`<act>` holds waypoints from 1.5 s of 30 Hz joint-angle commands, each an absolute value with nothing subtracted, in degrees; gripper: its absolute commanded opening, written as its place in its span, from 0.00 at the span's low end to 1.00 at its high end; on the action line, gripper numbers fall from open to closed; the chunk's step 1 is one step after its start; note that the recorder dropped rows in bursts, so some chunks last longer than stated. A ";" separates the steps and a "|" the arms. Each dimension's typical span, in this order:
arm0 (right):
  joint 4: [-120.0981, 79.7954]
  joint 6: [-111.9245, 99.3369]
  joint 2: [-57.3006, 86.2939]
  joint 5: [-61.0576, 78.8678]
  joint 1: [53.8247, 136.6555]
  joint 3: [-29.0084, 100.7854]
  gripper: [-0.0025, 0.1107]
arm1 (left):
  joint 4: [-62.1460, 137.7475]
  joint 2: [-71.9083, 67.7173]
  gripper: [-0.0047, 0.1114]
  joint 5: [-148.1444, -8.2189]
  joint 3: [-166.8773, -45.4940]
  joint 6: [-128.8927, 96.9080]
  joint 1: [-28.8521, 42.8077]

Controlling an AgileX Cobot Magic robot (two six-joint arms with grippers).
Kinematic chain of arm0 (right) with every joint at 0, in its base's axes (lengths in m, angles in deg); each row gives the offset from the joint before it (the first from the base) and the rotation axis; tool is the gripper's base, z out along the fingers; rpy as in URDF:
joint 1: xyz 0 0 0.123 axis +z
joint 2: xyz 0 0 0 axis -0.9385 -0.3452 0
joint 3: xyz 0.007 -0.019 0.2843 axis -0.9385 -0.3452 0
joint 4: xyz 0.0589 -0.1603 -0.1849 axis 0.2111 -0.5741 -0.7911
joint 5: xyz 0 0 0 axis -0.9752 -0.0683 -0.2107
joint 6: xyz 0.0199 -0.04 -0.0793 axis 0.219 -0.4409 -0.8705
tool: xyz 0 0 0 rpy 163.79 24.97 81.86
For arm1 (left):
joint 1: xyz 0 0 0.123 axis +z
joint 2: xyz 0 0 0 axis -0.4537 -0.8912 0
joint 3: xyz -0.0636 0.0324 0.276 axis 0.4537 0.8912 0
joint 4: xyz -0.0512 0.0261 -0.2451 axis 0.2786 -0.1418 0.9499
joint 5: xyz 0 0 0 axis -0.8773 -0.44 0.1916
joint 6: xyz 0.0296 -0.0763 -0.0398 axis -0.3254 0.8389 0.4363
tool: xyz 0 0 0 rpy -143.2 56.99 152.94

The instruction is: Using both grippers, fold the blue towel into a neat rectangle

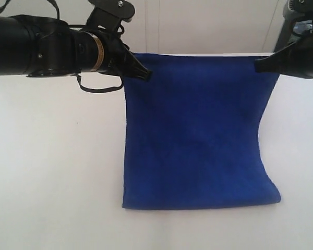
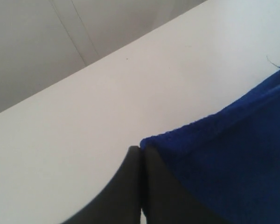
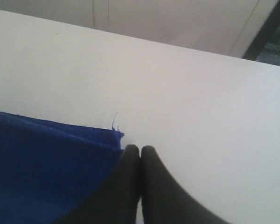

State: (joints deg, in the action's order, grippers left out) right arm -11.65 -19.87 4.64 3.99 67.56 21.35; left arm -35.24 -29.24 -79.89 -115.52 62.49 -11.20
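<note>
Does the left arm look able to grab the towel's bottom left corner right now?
Probably not yet: the left gripper is shut on the towel's top left corner and would have to let go first. Nothing on the table blocks the way.

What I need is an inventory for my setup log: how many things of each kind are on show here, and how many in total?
Towels: 1, the blue towel
Grippers: 2, the left gripper and the right gripper, each shut on a top corner of the towel
Tables: 1, the white table
Total: 4
</note>
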 commanded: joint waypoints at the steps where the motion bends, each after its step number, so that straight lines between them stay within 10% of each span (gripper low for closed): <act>1: -12.32 -19.73 4.52 5.43 67.03 23.74 0.02 | -36.15 -28.98 0.04 -80.37 -117.07 63.03 -10.27; 45: -12.32 -19.73 -17.63 25.98 67.03 25.20 0.02 | -38.33 -48.01 0.04 -79.12 -128.99 52.70 -7.94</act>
State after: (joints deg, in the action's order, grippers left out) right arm -11.86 -19.87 -16.62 23.58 67.56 25.08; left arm -37.26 -47.76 -77.62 -127.80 53.62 -8.62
